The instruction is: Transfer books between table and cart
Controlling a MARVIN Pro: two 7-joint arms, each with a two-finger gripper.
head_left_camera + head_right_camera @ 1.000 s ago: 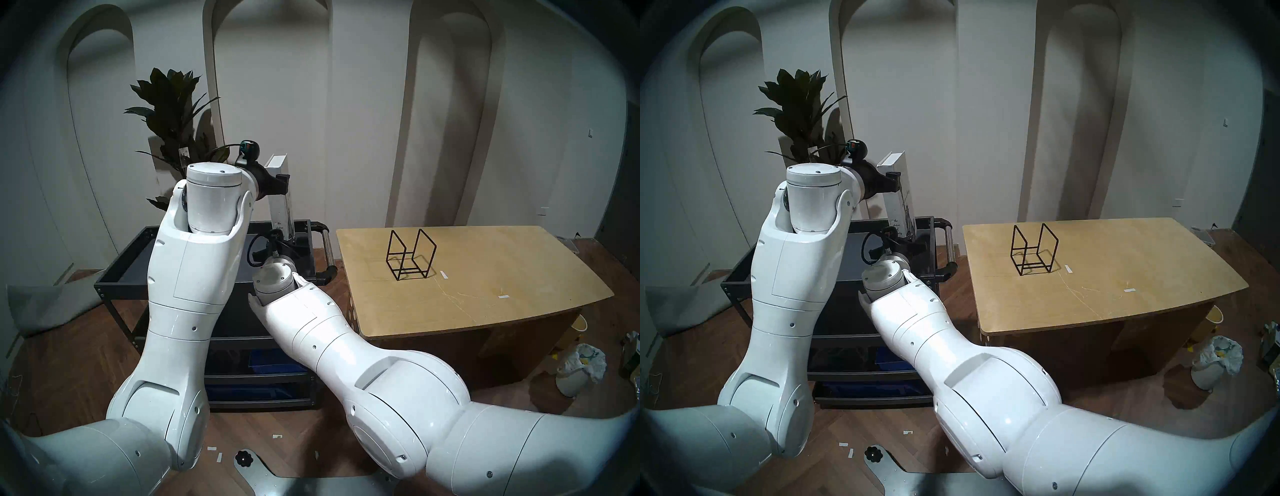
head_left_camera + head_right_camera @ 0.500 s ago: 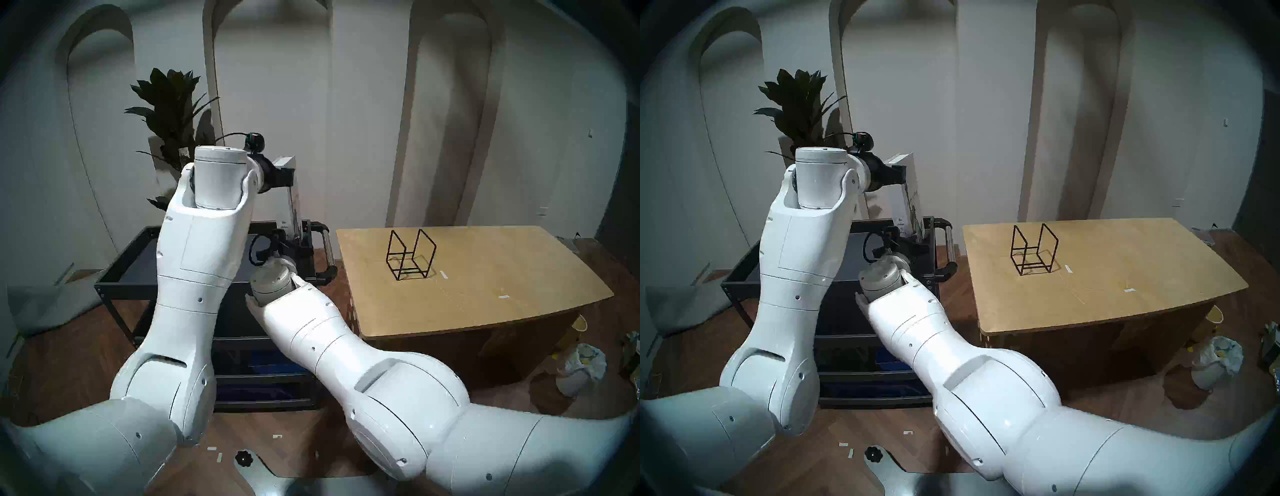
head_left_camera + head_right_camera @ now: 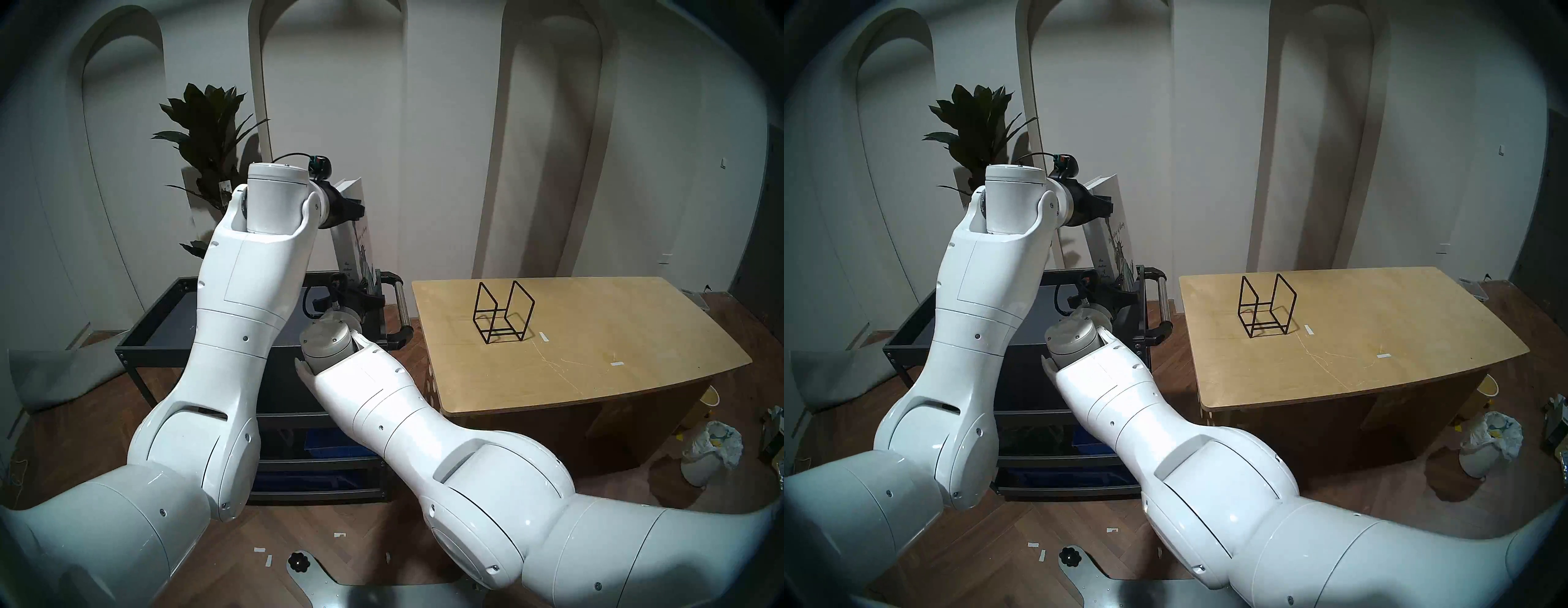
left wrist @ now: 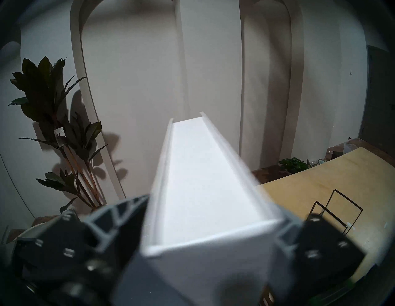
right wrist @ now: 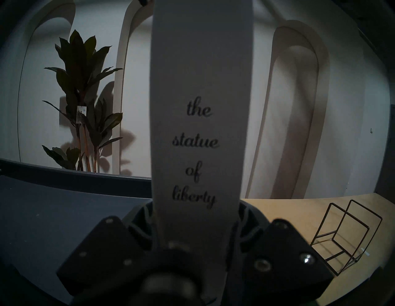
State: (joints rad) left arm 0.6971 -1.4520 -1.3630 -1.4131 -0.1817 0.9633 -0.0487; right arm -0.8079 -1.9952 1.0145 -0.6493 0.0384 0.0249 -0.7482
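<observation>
The white book [image 3: 355,237] stands nearly upright above the far right corner of the black cart [image 3: 140,339], its top tipped a little to the left, spine facing the robot and reading "the statue of liberty". The left end effector [image 3: 358,209] is closed on the book near its top edge; in the left wrist view both fingers press against the covers. The right end effector [image 3: 373,293] is clamped on the bottom of the spine, low by the cart's tray rim. To the right, just beside the cart's black-and-silver handle [image 3: 401,308], stands the plywood surface [image 3: 594,382], carrying a black wire rack [image 3: 502,312] and two small strips of white tape [image 3: 617,363]. A tall dark-leaved plant [image 3: 208,140] stands behind the cart against the arched wall. A white bin [image 3: 704,460] stuffed with rubbish stands on the wooden floor at far right
</observation>
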